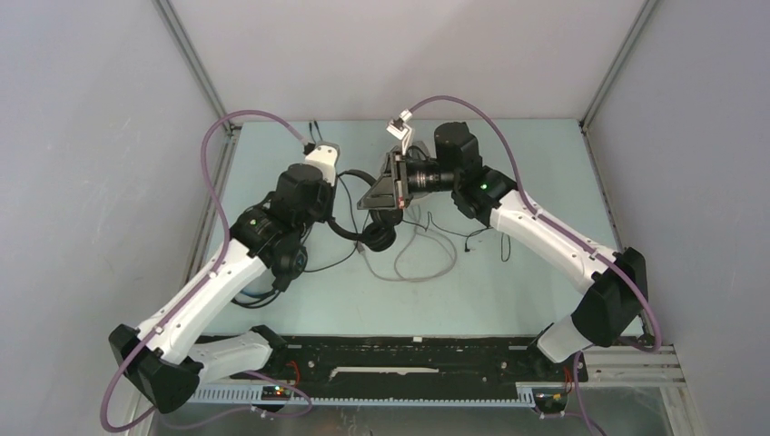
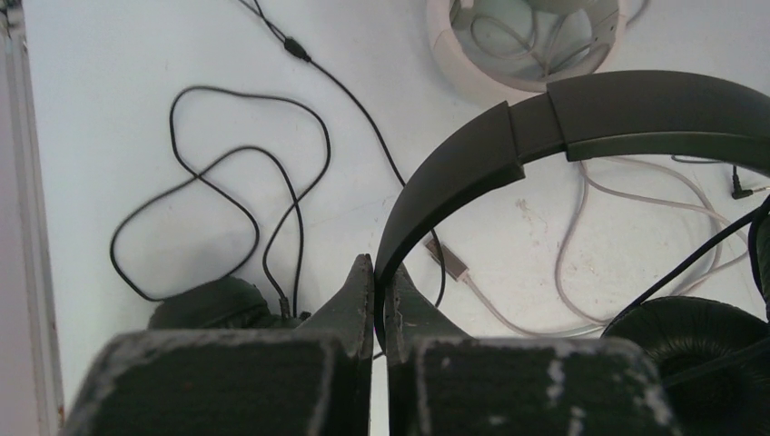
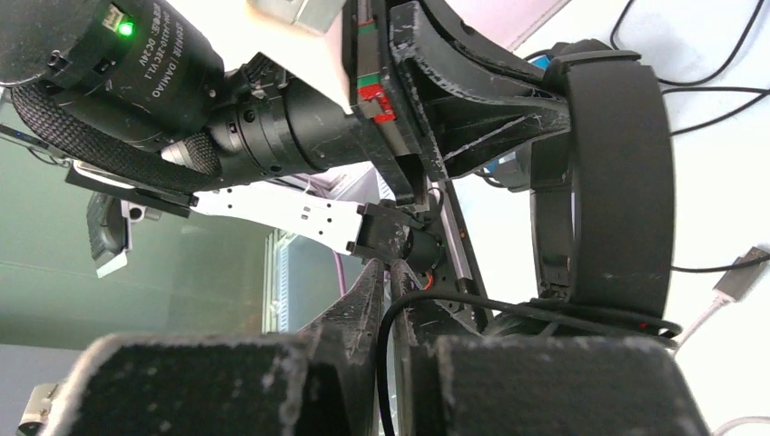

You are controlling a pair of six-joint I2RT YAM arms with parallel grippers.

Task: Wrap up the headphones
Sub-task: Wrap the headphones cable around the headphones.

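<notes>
"Left wrist view says it best: the left gripper is clamped on the headband of the black headphones. They're held up over about the middle of the table, a little toward its far edge."

"And the right gripper?"

"From its own camera the fingers are pressed nearly together, with the thin black cable pinched between them, right beside the other gripper."

"So one anchors and one winds. How would you do it well?"

"I'd hold the headband dead steady and let the right draw the cable just taut, not tight. Then lay each turn beside the last round the band. Slack loops would likely slide off, and a hard pull could tug at the ear cup. The two wrists are very close, so small circles."

"What about that grey cable looping toward the near edge?"

"I think it belongs to the white-grey headphones lying just beyond the band. It runs beneath the arch of the band, so I'd mind not to catch it in the wrap. A looped black lead lies off toward the left edge too."

"Any box or tray for them?"

"None that I can see. The other headphones and the loose cables lie straight on the table."
</notes>
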